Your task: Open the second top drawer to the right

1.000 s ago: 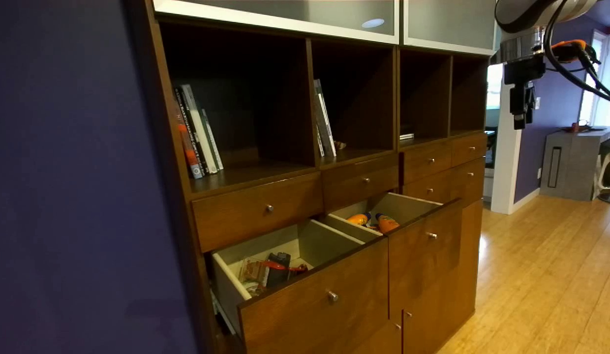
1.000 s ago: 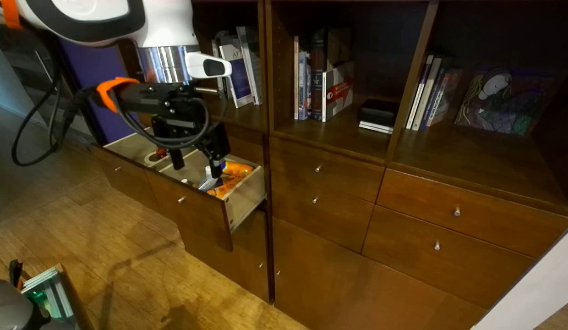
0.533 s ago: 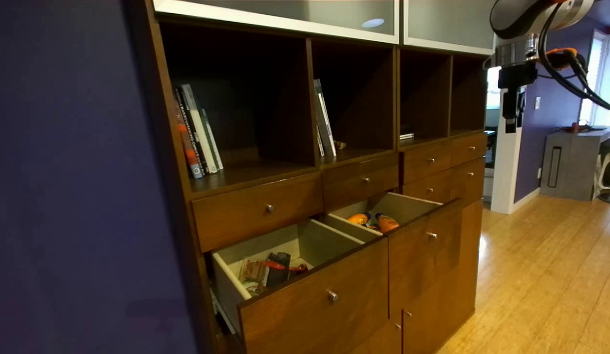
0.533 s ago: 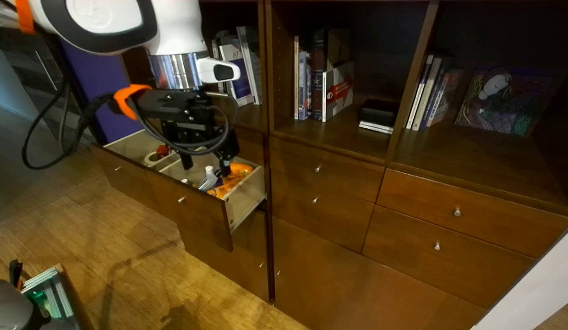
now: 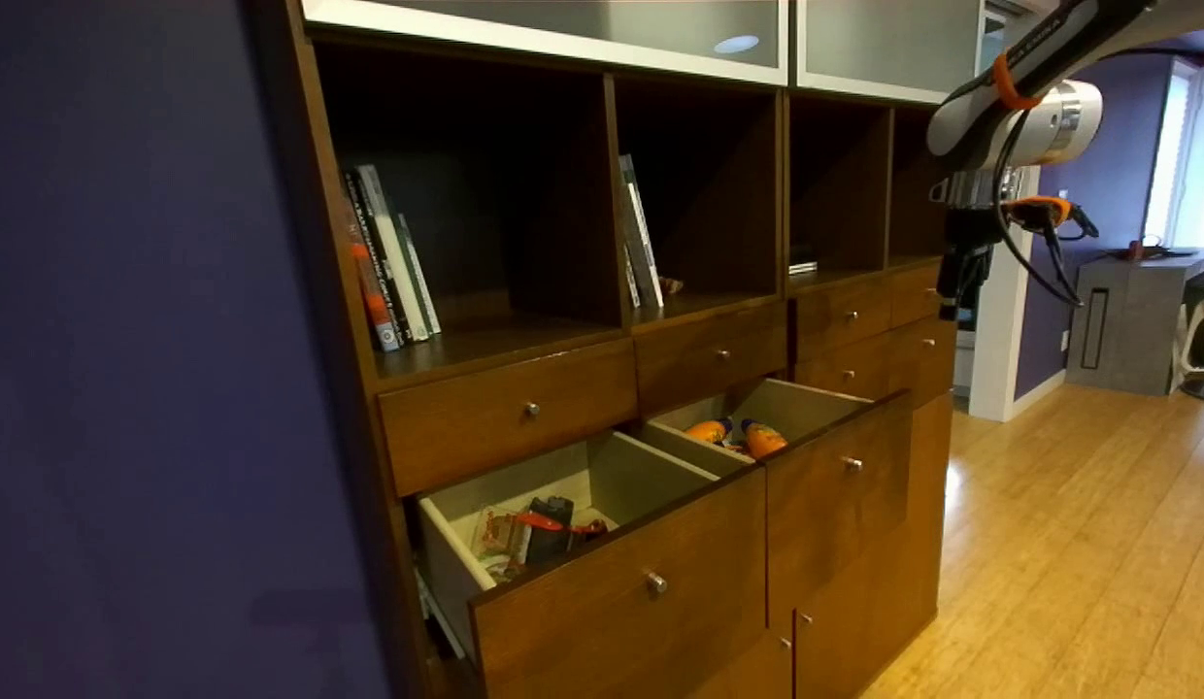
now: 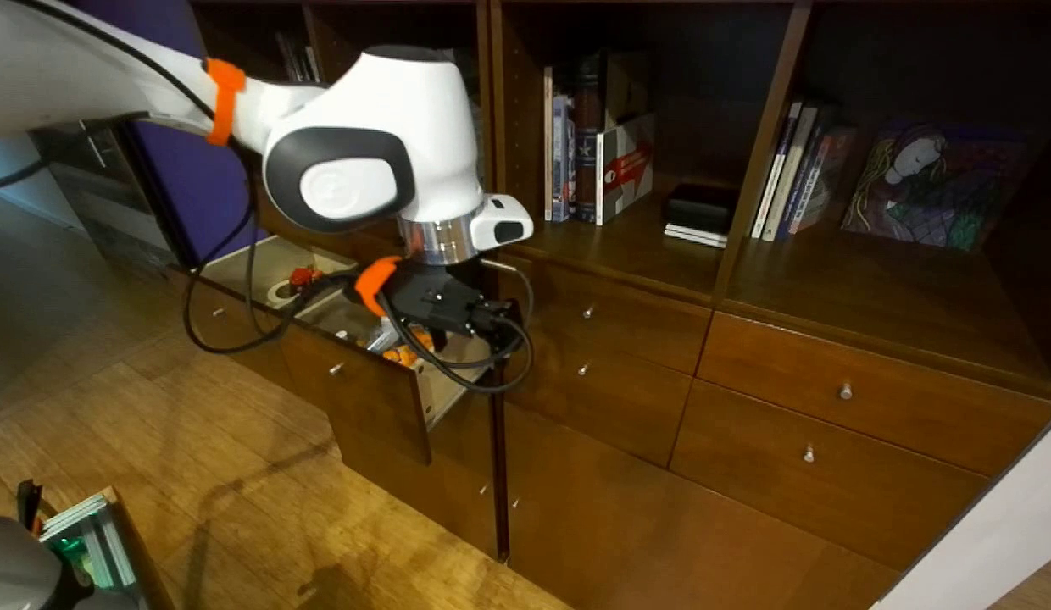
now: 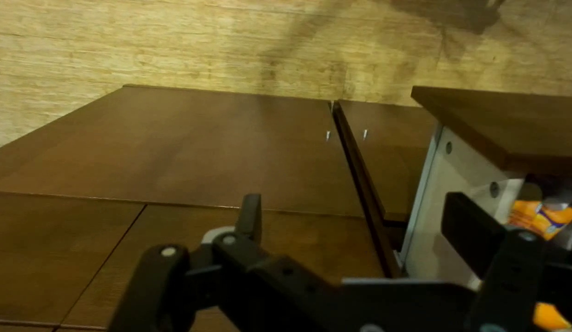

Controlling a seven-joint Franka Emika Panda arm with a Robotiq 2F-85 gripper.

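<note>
Two closed deep drawers sit in the second row of the right-hand cabinet, each with a small metal knob. One drawer (image 6: 547, 360) is beside the open drawers, the other (image 6: 839, 470) further right; which is the second top drawer I cannot tell. Both also show in an exterior view, the near one (image 5: 823, 369) and the far one (image 5: 908, 364). In the wrist view their fronts (image 7: 161, 226) run along the lower left. My gripper (image 7: 360, 217) is open and empty, its jaws wide apart. It hangs at the right end of the open drawer; in an exterior view (image 5: 954, 299) it is high.
An open deep drawer (image 6: 364, 398) with orange items juts out beside the gripper. Another open drawer (image 5: 621, 602) with red items is left of it. Slim drawers (image 6: 610, 292) lie above. A tall door (image 7: 198, 147) is below. A box (image 6: 123, 508) stands on the floor side.
My arm has moved right and down, from above the open drawer to the seam at the right-hand cabinet. The gripper stays open. The drawers have not moved.
</note>
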